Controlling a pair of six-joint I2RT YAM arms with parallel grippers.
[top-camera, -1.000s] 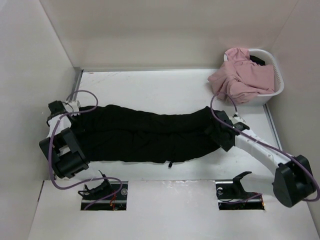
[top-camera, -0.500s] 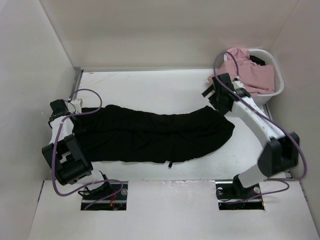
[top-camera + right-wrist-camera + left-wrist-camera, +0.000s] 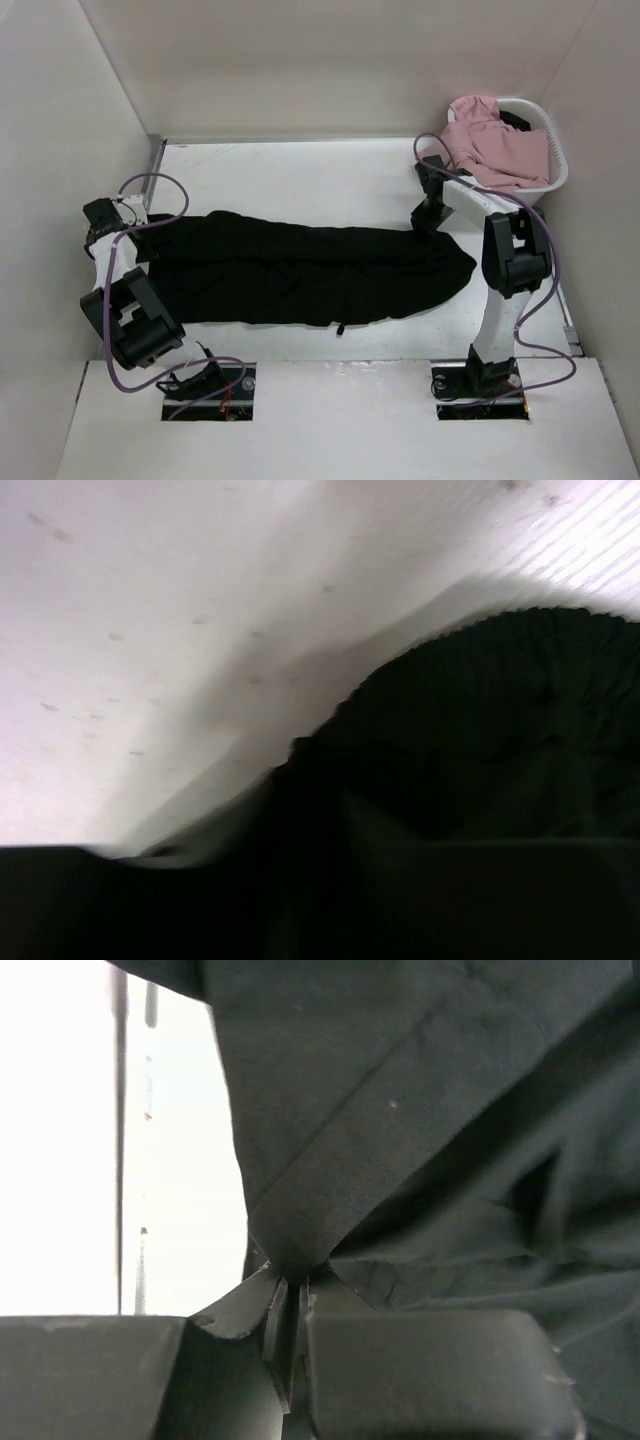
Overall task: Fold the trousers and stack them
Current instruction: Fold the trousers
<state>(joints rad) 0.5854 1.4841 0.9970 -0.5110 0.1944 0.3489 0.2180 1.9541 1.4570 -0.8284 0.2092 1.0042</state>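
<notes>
A pair of black trousers [image 3: 310, 272] lies stretched across the white table [image 3: 300, 180], running from 9 o'clock to 3 o'clock, its two legs side by side and a small drawstring [image 3: 340, 327] poking out at the near edge, toward 6 o'clock. At the 9 o'clock end, the left claw [image 3: 143, 232] meets the fabric; its wrist camera shows the left claw [image 3: 290, 1305] pinched fully closed on a fold of the black cloth, which rises taut from between the fingers. At about 2 o'clock, the right claw [image 3: 426, 222] is down at the far corner of the trousers' other end. The right wrist view is blurred: black cloth with a ribbed band [image 3: 500, 710] lies against the pale table, and that claw is nearly closed and still closing, but whether it has any cloth cannot be told. In the far corner at 1 o'clock, a white basket [image 3: 556, 150] holds pink clothes [image 3: 490, 145] that spill over its rim, apart from the trousers.
</notes>
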